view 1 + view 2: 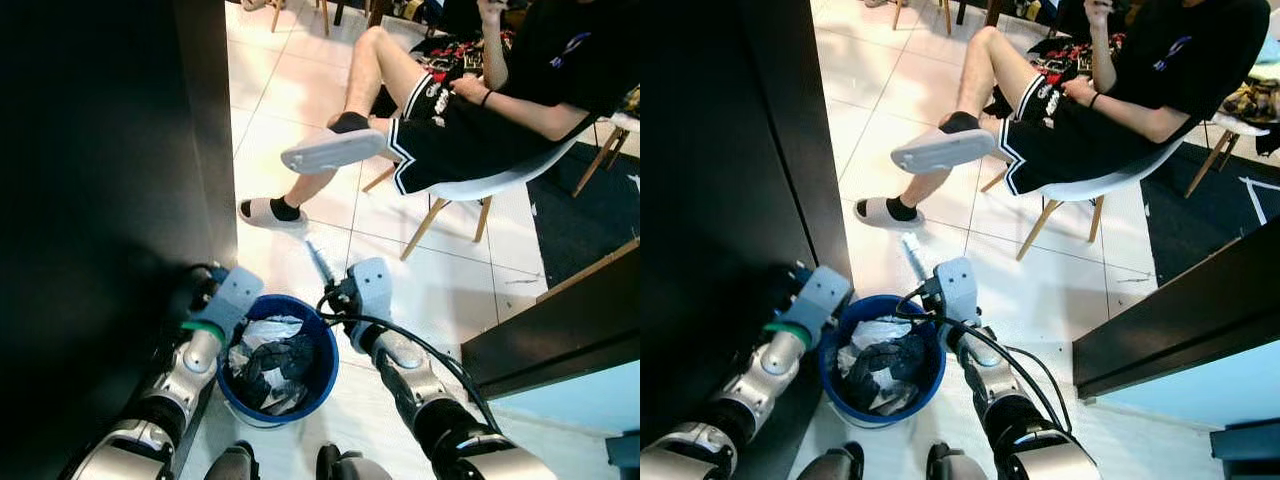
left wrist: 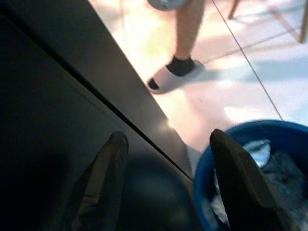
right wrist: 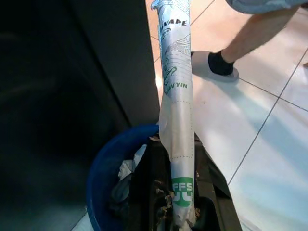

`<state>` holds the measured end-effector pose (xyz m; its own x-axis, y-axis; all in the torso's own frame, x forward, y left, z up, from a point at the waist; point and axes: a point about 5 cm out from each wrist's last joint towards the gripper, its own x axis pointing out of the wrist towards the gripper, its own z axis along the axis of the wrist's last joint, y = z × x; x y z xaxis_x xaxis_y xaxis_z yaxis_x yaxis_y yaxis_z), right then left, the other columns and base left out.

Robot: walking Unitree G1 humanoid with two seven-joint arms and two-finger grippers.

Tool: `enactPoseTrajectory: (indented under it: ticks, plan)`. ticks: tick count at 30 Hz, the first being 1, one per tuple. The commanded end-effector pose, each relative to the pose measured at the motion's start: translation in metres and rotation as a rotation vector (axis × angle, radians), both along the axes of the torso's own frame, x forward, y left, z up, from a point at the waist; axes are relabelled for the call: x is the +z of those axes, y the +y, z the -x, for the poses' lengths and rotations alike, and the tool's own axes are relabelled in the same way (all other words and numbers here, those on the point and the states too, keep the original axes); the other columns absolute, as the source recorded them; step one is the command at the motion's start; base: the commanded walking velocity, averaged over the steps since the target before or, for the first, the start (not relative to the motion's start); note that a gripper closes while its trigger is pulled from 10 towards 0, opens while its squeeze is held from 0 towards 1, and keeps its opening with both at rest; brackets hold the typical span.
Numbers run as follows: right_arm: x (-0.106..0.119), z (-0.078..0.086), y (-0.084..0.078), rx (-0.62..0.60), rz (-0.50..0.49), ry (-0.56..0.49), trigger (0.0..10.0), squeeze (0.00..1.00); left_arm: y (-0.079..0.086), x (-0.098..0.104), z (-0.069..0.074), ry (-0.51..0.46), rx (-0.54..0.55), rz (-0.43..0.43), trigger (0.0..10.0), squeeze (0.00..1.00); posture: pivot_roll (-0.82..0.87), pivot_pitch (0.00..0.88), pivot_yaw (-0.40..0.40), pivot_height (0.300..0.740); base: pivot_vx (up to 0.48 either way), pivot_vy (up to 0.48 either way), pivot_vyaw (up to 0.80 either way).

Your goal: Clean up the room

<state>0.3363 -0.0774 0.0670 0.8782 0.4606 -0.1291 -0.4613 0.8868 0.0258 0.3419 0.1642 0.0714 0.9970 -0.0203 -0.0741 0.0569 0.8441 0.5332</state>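
Right claw (image 3: pixel 180 211) is pinching a long rolled paper wrapper (image 3: pixel 175 106) near its lower end, printed with green lettering; the wrapper pokes out past the claw over the tiled floor (image 1: pixel 440 280), just beside the rim of the blue bin (image 1: pixel 325 345); left claw (image 2: pixel 171 183) is spread, nothing between its fingers (image 2: pixel 103 178), hovering at the bin's other side, close against the dark cabinet (image 1: pixel 100 200); main risk as I see it: the wrapper is long and light and held near one end, so if I release while it is off the rim it likely tips out onto the floor rather than in; it needs to sit over the opening and point down first; second risk: the bin is already well filled, so a stiff tube could catch on the heap and stand proud or bounce out; third: a seated person (image 1: pixel 520 90) is near, one slippered foot (image 1: pixel 270 212) planted on the floor not far beyond the bin, so a wide swing of the right arm is a bad idea; left arm is tight to the cabinet, so bumping it is possible; bin contents: crumpled white paper (image 1: pixel 268 330) and dark wadded material (image 1: pixel 285 370), piled close to the rim.
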Motion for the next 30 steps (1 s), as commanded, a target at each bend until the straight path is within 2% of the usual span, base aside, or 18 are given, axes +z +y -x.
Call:
enactPoseTrajectory:
  ticks: [1,3,4,5,8,9,14,15,16,17,27,29,30]
  plan:
    - [-0.012,0.006,-0.005,-0.003,0.013,0.055,10.0,0.0,0.002,-0.006,0.006,0.004,0.009,0.001,10.0,0.0,0.15,0.242,-0.077,0.719,0.0,0.0,0.0]
    - [-0.03,0.015,-0.006,0.028,0.111,0.152,10.0,0.0,0.011,-0.005,0.015,-0.033,-0.006,0.009,10.0,0.0,0.17,0.25,-0.079,0.719,0.0,0.0,0.0]
    - [-0.03,0.015,-0.006,0.028,0.111,0.152,10.0,0.0,0.011,-0.005,0.015,-0.033,-0.006,0.009,10.0,0.0,0.17,0.25,-0.079,0.719,0.0,0.0,0.0]
    - [-0.039,0.02,-0.009,0.03,0.139,0.203,10.0,1.0,0.015,-0.008,0.024,-0.041,-0.012,0.013,10.0,0.0,0.17,0.25,-0.079,0.719,0.0,0.0,0.0]
    - [-0.044,0.023,-0.01,0.031,0.134,0.234,10.0,1.0,0.018,-0.01,0.033,-0.046,-0.016,0.017,10.0,0.0,0.21,0.255,-0.073,0.719,0.0,0.0,0.0]
    - [-0.042,0.022,-0.011,0.021,0.082,0.242,10.0,1.0,0.022,-0.013,0.042,-0.049,-0.013,0.017,10.0,0.0,0.22,0.253,-0.07,0.719,0.0,0.0,0.0]
    - [-0.036,0.017,-0.01,0.025,0.036,0.234,10.0,1.0,0.022,-0.015,0.044,-0.045,-0.014,0.017,10.0,0.0,0.22,0.247,-0.065,0.719,0.0,0.0,0.0]
    - [-0.033,0.015,-0.011,0.03,0.031,0.212,10.0,0.18,0.021,-0.015,0.044,-0.047,-0.016,0.016,10.0,0.0,0.22,0.243,-0.063,0.719,0.0,0.0,0.0]
    - [-0.033,0.015,-0.011,0.03,0.031,0.212,10.0,0.18,0.021,-0.015,0.044,-0.047,-0.016,0.016,10.0,0.0,0.22,0.243,-0.063,0.719,0.0,0.0,0.0]
    - [-0.029,0.013,-0.011,0.038,0.013,0.195,10.0,0.0,0.02,-0.015,0.044,-0.048,-0.018,0.016,10.0,0.0,0.22,0.243,-0.063,0.719,0.0,0.0,0.0]
    - [-0.023,0.009,-0.018,0.04,-0.004,0.153,10.0,0.0,0.017,-0.016,0.046,-0.039,-0.038,0.012,10.0,0.0,0.22,0.229,-0.052,0.719,0.0,0.0,0.0]
    - [-0.03,0.017,-0.033,-0.058,-0.002,0.115,10.0,0.0,0.013,-0.024,0.059,0.019,-0.083,0.024,10.0,0.0,0.21,0.217,-0.033,0.719,0.0,0.0,0.0]
    - [-0.03,0.017,-0.033,-0.058,-0.002,0.115,10.0,0.0,0.013,-0.024,0.059,0.019,-0.083,0.024,10.0,0.0,0.21,0.217,-0.033,0.719,0.0,0.0,0.0]
